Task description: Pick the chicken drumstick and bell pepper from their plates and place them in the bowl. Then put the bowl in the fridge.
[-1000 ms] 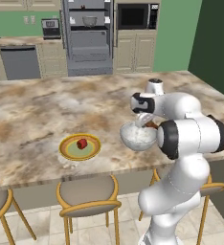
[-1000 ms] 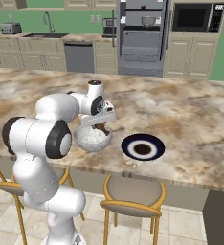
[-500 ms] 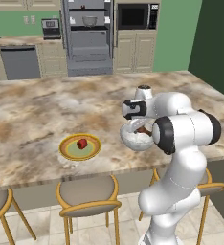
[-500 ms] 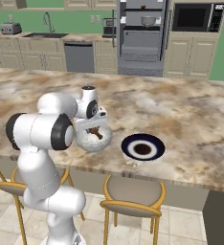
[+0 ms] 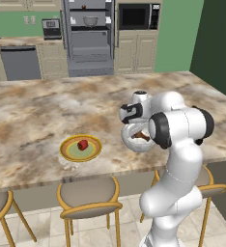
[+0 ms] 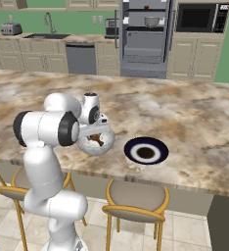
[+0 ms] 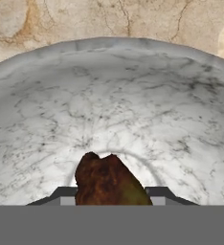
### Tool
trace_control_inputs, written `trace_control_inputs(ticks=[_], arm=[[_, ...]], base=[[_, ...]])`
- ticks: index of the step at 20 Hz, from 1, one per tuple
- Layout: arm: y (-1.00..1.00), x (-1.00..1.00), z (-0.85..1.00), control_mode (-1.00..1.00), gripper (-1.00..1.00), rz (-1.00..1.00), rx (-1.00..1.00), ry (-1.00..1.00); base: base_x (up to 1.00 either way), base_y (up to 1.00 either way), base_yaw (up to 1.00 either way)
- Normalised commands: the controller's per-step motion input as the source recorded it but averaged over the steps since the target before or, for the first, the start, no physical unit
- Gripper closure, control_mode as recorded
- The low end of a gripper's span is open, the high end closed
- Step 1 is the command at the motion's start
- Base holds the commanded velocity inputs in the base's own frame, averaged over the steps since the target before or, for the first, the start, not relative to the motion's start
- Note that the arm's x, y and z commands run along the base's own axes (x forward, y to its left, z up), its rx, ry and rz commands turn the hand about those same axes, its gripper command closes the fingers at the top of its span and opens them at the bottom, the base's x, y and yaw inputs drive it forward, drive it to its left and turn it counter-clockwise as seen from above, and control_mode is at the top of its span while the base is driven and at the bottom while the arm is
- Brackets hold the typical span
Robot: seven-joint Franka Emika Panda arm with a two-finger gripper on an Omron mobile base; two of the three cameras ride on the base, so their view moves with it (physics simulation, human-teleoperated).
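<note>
My gripper is shut on the brown chicken drumstick, low inside the whitish speckled bowl. The bowl sits near the island's front edge with the drumstick inside it, under my hand. To its left, the red bell pepper lies on the yellow-rimmed plate. The dark plate lies bare to the right of the bowl. The grey steel fridge stands at the back wall, with shelves showing.
Bar stools line the island's front edge below the plates. A black microwave sits to the right of the fridge. A dishwasher and a sink are along the back counter to the left.
My hand has moved a little left and down, carrying the drumstick lower into the bowl. The bowl, plates and bell pepper have stayed put.
</note>
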Motion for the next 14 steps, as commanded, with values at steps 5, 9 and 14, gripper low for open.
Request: trace_control_inputs(ticks=[5, 9, 14], arm=[[0.0, 0.0, -0.15, -1.0, 1.0, 0.0, 0.0, 0.04], [0.0, 0.0, -0.16, -1.0, 1.0, 0.0, 0.0, 0.05], [0.0, -0.09, -0.03, -1.0, -1.0, 0.0, 0.01, 0.0]], base=[[0.0, 0.0, 0.0], [0.0, 0.0, 0.0], [0.0, 0.0, 0.0]])
